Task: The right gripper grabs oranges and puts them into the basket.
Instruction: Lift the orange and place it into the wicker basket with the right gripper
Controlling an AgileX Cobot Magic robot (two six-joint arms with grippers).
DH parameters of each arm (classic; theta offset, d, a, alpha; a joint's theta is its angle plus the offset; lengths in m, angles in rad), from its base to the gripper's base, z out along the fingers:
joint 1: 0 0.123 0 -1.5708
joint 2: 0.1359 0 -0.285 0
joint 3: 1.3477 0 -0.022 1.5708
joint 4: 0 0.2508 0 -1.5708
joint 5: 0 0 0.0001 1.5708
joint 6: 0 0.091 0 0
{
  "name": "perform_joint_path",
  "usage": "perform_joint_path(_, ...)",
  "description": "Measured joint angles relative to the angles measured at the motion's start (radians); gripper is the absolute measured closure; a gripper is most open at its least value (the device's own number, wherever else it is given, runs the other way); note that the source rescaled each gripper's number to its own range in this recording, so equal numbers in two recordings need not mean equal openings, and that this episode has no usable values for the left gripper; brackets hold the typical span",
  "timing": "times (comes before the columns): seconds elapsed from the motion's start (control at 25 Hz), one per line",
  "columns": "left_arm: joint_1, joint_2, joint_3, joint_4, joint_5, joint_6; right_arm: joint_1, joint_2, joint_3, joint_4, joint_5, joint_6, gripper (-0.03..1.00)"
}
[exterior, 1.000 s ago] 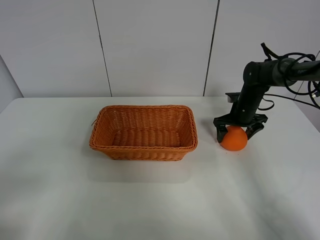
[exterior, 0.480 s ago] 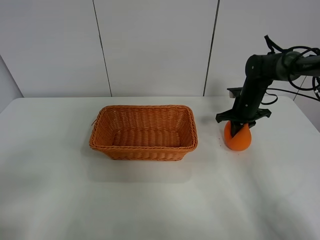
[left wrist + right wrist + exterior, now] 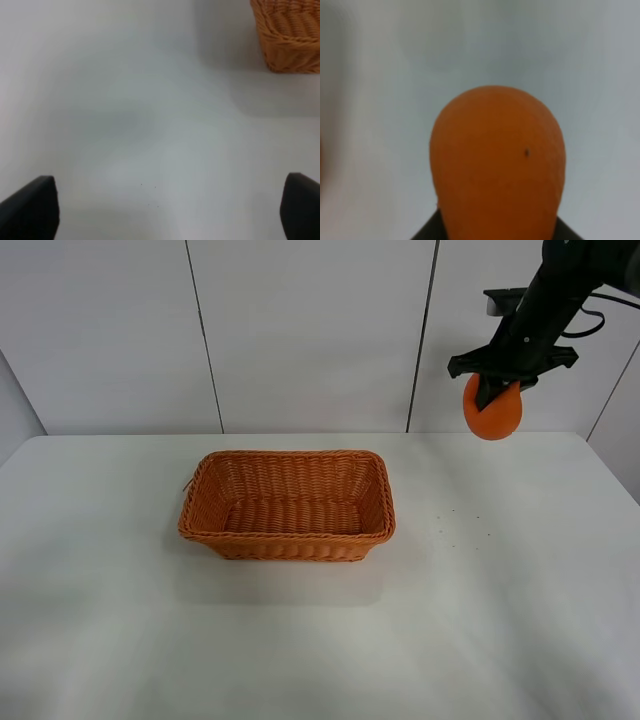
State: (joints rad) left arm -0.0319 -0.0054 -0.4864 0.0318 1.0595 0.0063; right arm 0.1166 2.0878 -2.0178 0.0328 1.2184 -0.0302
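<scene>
Orange-brown wicker is showing as just one corner in the left wrist view, where the frame edge is cutting off most of the basket [image 3: 287, 42]. Of the left gripper [image 3: 165, 210] I am seeing only two dark fingertips, one at each lower corner of that view. They are standing spread wide apart with nothing between them, over bare white table [image 3: 140, 125]. From the high camera, the right gripper [image 3: 497, 390] is pinching the orange [image 3: 492, 415] from above, its fingers pressing into the fruit's top. The fruit is hanging in the air in front of the wall [image 3: 310, 330], well apart from the basket and off beyond its right end. The arm [image 3: 545, 300] is running out of the frame's top right corner, so I am not seeing its upper joints. The right wrist view is filling with blurred fruit, which is hiding the finger pads; only dark slivers are peeking out beside it. I cannot make out the knob or the stem. The basket is sitting open and empty near the table's middle, with clear tabletop lying all around its rim.
</scene>
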Motion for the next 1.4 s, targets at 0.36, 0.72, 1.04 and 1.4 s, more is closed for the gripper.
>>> perform_joint_path(0.36,0.0,0.0,0.0,0.0,0.0,0.0,0.284,0.001,-0.069,0.011,-0.003,0.003,0.97)
perform_joint_path(0.72,0.0,0.0,0.0,0.0,0.0,0.0,0.53,0.151,-0.072,-0.005,-0.162,0.005,0.97)
perform_joint_path(1.04,0.0,0.0,0.0,0.0,0.0,0.0,0.545,0.328,-0.072,-0.004,-0.283,0.012,0.97)
perform_joint_path(1.4,0.0,0.0,0.0,0.0,0.0,0.0,0.545,0.335,-0.079,0.026,-0.224,0.012,0.05)
